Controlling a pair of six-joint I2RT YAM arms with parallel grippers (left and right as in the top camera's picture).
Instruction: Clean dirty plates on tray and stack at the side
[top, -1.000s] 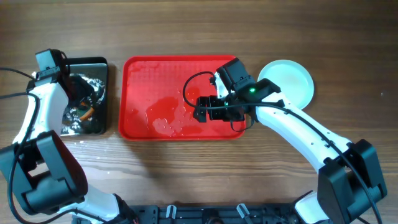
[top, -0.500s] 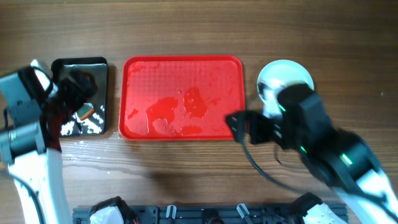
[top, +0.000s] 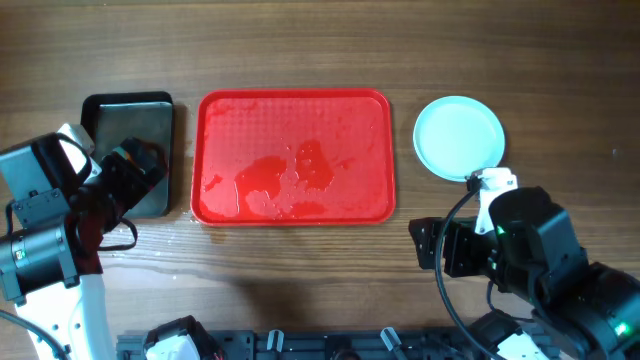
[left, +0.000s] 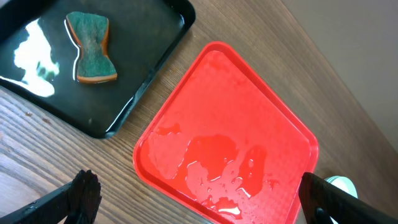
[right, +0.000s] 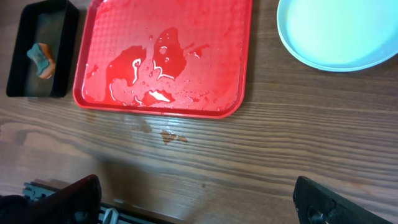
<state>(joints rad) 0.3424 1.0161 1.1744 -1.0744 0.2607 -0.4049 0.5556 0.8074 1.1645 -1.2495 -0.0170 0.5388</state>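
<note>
The red tray lies mid-table, wet with puddles and with no plate on it. It also shows in the left wrist view and the right wrist view. The pale plates sit as one round pile on the table right of the tray, and I cannot tell how many there are; they look clean in the right wrist view. My left gripper is raised over the black tray's near end, open and empty. My right gripper is raised near the front edge, open and empty.
A glossy black tray stands left of the red tray, partly hidden by my left arm. It holds water and a green and orange sponge. A small orange smear marks the wood in front of the red tray.
My right arm has left the red tray and pulled back to the front right. My left arm has risen higher over the black tray.
</note>
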